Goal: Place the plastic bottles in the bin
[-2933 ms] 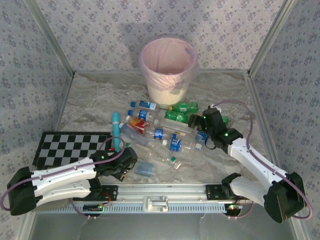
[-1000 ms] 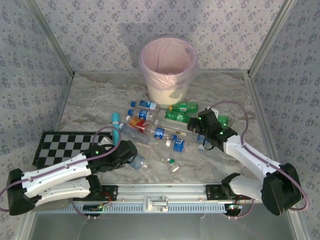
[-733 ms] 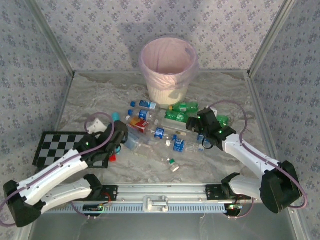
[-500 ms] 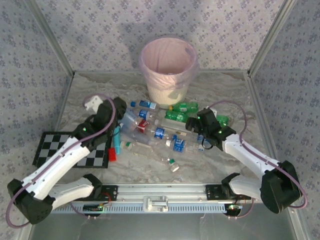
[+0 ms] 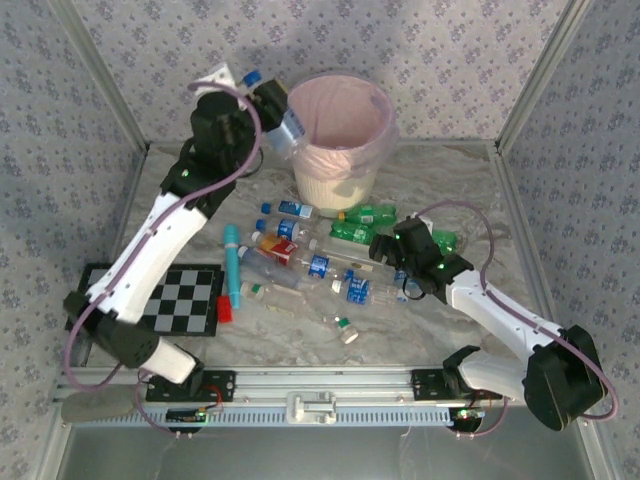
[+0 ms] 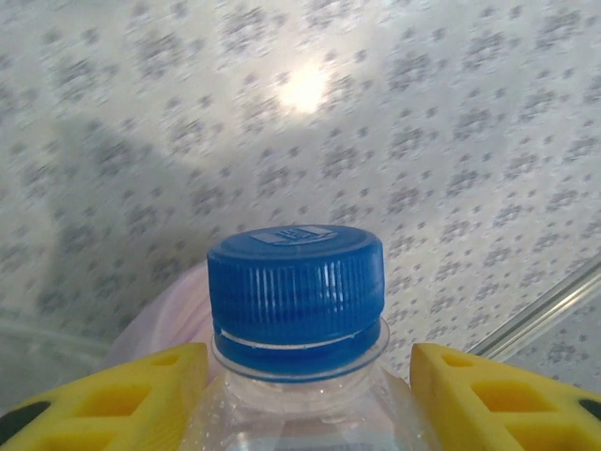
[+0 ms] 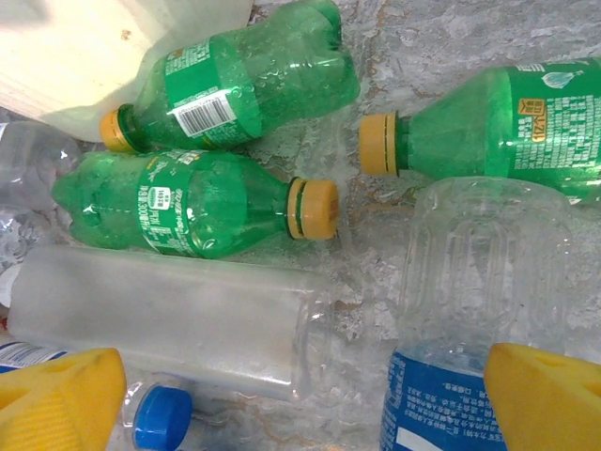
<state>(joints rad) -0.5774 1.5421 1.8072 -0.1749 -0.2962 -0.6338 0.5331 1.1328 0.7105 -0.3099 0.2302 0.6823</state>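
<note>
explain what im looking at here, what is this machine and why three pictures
Two robot arms, each ending in a two-finger claw. The wide picture is from a camera above the table; the other two are from wrist cameras, so the yellow shapes are claw fingers. Plastic bottles, a teal tool and a checkerboard lie on it near a pink-lined bin. The left claw holds a blue-capped bottle up by the bin's rim. The right claw hangs open over green bottles.

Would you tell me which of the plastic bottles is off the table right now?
The clear blue-capped bottle gripped in the left tool beside the bin; the rest lie on the table.
</note>
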